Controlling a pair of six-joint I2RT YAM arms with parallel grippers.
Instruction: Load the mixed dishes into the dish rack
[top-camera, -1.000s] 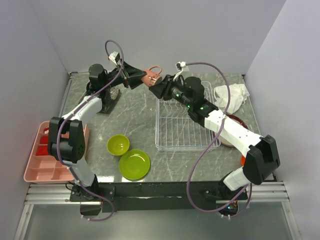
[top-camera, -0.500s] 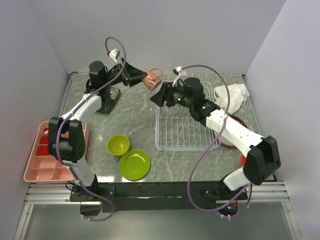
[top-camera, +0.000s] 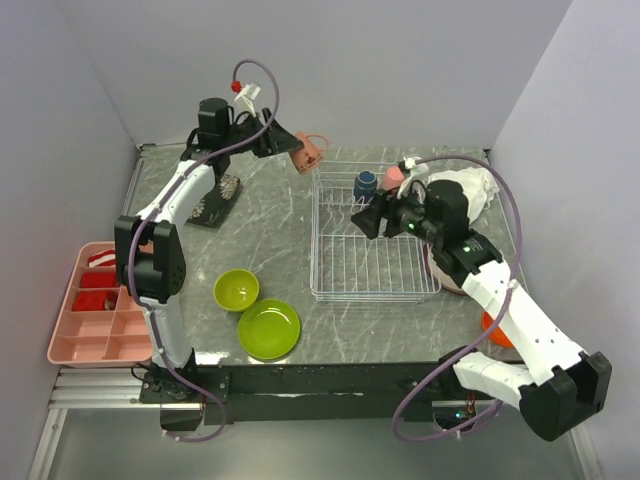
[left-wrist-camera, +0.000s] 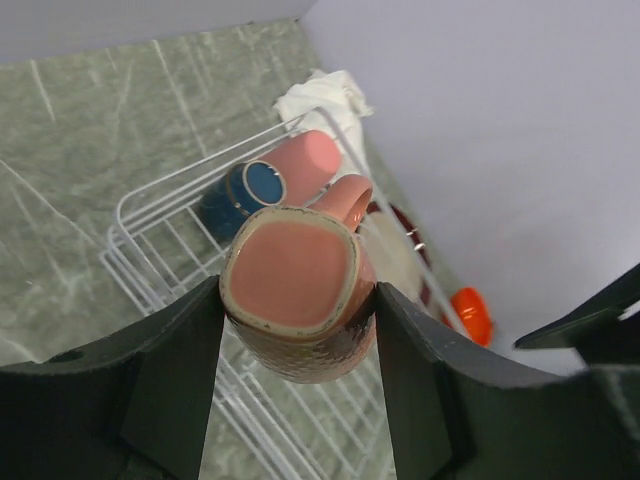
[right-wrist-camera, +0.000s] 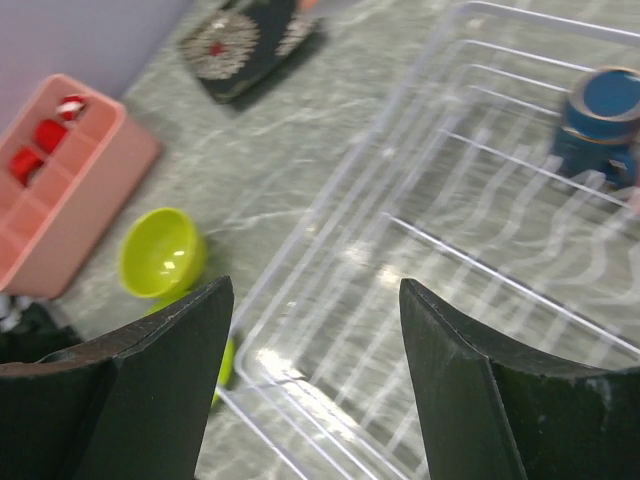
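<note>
- Left tool (top-camera: 290, 148) grips the salmon cup (top-camera: 311, 153) in air, upper middle, beside the rack (top-camera: 375, 297).
- Right tool (top-camera: 366, 222) is open, empty, above the rack.
- Next, probably: lower it near the navy cup (top-camera: 365, 184).

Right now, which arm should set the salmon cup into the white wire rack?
Left: the left pincer grips the salmon ceramic cup by the white wire dish rack's far corner; the right pincer hangs open, empty.
</note>
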